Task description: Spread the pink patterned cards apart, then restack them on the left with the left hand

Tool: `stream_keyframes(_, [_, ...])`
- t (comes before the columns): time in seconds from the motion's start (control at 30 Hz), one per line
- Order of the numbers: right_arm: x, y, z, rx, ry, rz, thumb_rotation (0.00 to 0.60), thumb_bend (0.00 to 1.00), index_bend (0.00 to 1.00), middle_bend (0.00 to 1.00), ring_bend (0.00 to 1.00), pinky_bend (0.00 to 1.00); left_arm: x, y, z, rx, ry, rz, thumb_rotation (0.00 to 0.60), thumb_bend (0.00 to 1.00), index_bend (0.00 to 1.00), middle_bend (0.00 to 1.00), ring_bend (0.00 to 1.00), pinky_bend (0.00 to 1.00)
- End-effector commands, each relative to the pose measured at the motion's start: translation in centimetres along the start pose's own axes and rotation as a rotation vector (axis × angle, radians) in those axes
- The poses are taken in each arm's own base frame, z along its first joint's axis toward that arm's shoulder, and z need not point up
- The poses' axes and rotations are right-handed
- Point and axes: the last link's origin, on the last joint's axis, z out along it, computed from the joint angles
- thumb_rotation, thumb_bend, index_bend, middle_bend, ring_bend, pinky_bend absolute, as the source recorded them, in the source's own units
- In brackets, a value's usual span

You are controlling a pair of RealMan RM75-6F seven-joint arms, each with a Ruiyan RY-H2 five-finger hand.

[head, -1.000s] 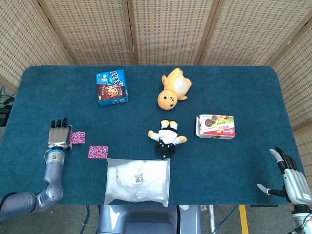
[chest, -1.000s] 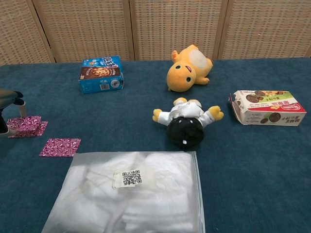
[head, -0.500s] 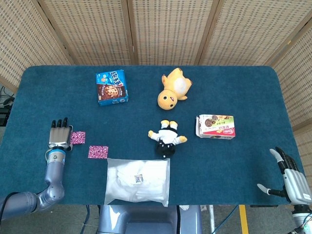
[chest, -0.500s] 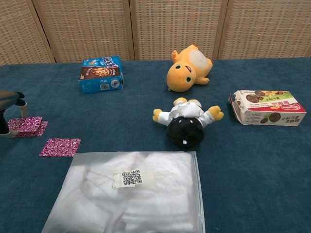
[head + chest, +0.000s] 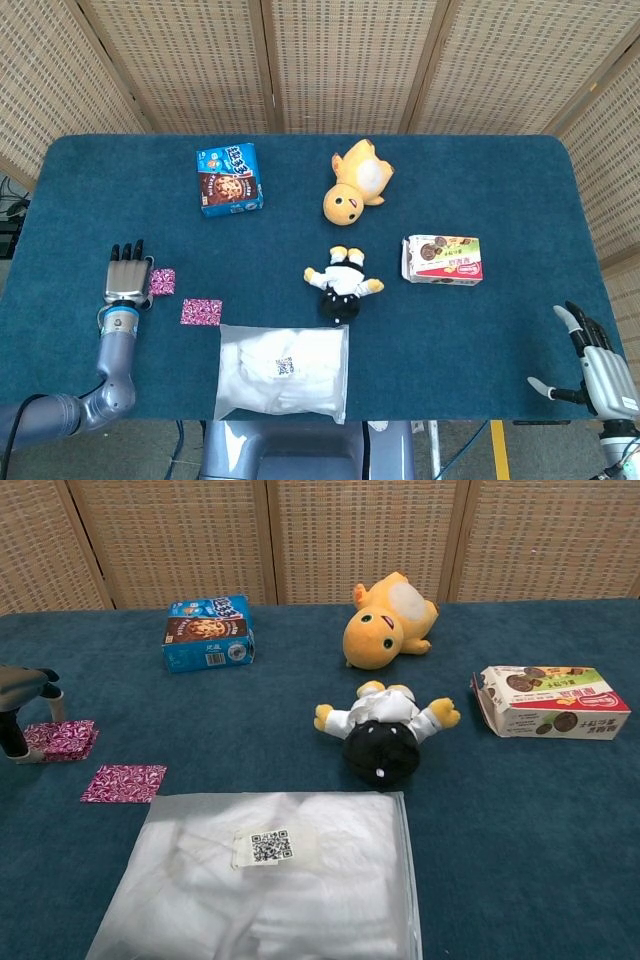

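Left hand (image 5: pixel 126 283), fingers bent down around the top card of the small pink patterned card stack (image 5: pixel 162 281), holds that card. Cards likely thin, light, slippery; lift by an edge.

You are looking at two separate lots of pink patterned cards: one small stack (image 5: pixel 162 282) by the left robot hand (image 5: pixel 126 279), whose card count cannot be told, and one single card (image 5: pixel 201 312) lying apart. You are also seeing two snack boxes, one blue (image 5: pixel 230 180) and one white (image 5: pixel 442 259); two plush toys, one yellow (image 5: pixel 357 182) and one black-and-white (image 5: pixel 343 283); one clear plastic bag (image 5: pixel 283 373); and two robot hands, the right one (image 5: pixel 592 362) included.
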Motion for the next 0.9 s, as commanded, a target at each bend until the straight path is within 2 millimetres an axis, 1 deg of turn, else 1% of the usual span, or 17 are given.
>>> stream_keyframes(0.03, [0.01, -0.05, -0.03, 0.002, 0.001, 0.0, 0.6, 0.1, 0.04, 0.0, 0.0, 0.0, 0.06, -0.1, 0.02, 0.005, -0.002, -0.003, 0.6, 0.3, 0.43, 0.0, 0.0, 0.0])
stream_keyframes(0.27, [-0.02, -0.01, -0.02, 0.001, -0.001, -0.001, 0.6, 0.1, 0.04, 0.0, 0.0, 0.0, -0.07, -0.29, 0.15, 0.012, -0.01, -0.005, 0.6, 0.3, 0.38, 0.0, 0.0, 0.0])
stream_keyframes(0.4, [-0.07, -0.04, 0.01, 0.001, -0.002, -0.002, 0.6, 0.11, 0.04, 0.0, 0.0, 0.0, -0.26, -0.26, 0.2, 0.012, -0.012, -0.002, 0.6, 0.3, 0.33, 0.0, 0.0, 0.0])
stream_keyframes(0.7, [-0.08, -0.02, 0.03, -0.001, -0.002, -0.002, 0.6, 0.1, 0.04, 0.0, 0.0, 0.0, -0.35, -0.24, 0.31, 0.013, -0.009, 0.005, 0.6, 0.29, 0.25, 0.0, 0.0, 0.0])
stream_keyframes(0.9, [-0.07, -0.06, 0.01, 0.002, -0.001, -0.003, 0.6, 0.11, 0.04, 0.0, 0.0, 0.0, -0.32, -0.24, 0.3, 0.013, -0.008, 0.0, 0.6, 0.29, 0.24, 0.0, 0.0, 0.0])
